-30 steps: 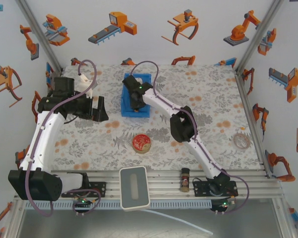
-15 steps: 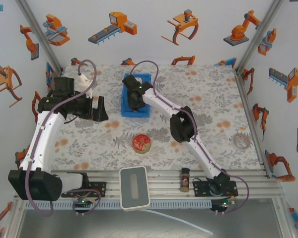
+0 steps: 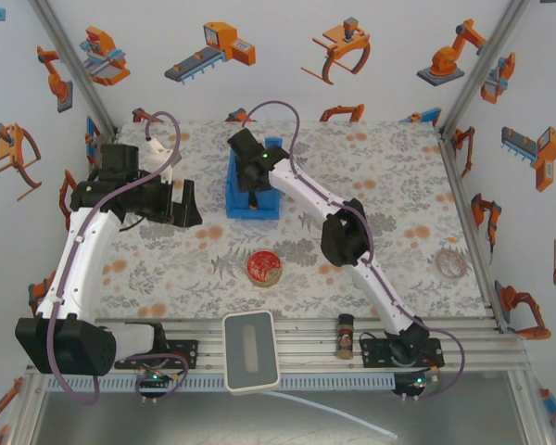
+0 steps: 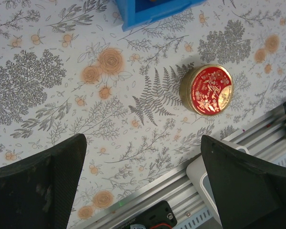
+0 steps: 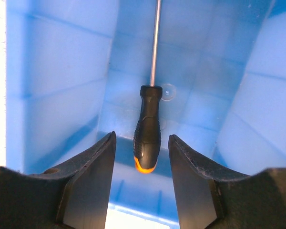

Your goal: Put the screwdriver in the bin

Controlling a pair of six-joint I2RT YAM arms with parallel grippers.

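Item: screwdriver. Black handle with an orange butt end and a thin metal shaft. It lies flat on the floor of the bin, shaft pointing away from the wrist camera toward the far wall, handle toward the near wall. Nothing grips it.

Container: bin, bright blue plastic, open top, ribbed inner walls. In the overhead view it stands on the far middle part of the table, which has a floral-patterned cover.

Right gripper: lowered into the mouth of the bin, directly above the handle. Its two black fingers are spread, one on each side of the handle, with a gap of blue floor showing between each finger and the handle. In the overhead view the right arm reaches diagonally from its base at the near right to the bin.

Round red tin: gold rim, patterned lid. It sits on the table nearer the arm bases than the bin, apart from it.

Left gripper: spread wide and holding nothing. It hangs above bare tablecloth to the left of the bin, with the tin and a corner of the bin in its camera's view.

Small brown spice bottle: lies on the aluminium rail at the near edge, by the right arm's base.

White rounded device: sits on the same rail, between the two bases.
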